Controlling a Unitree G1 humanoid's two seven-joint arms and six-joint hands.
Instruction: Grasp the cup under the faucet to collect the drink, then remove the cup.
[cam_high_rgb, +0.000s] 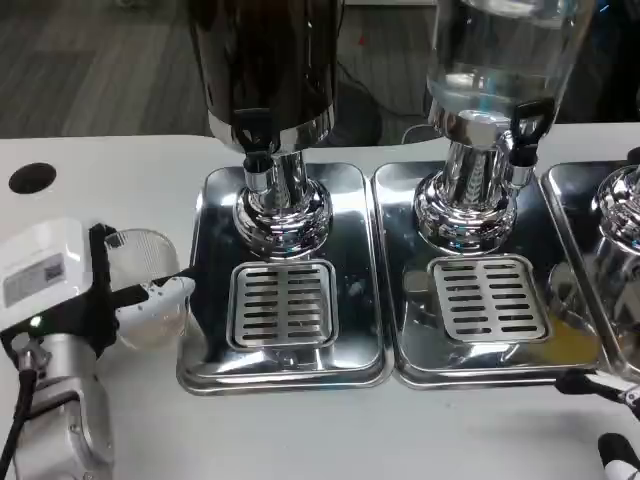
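While the left hand (120, 290) grips a clear plastic cup (150, 285) on the white table (300, 430), just left of the dark drink dispenser (268, 110) and its steel drip tray (283, 285), fingers wrap the cup's side. At the lower right edge, the right hand's fingertips (610, 385) peek in; their grasp I cannot tell.

Three dispensers: dark (268, 60), clear (500, 50), partial (622, 215). Three trays (205, 300) (400, 330) (560, 200). Two grates (283, 305) (488, 298). One cup (145, 290).
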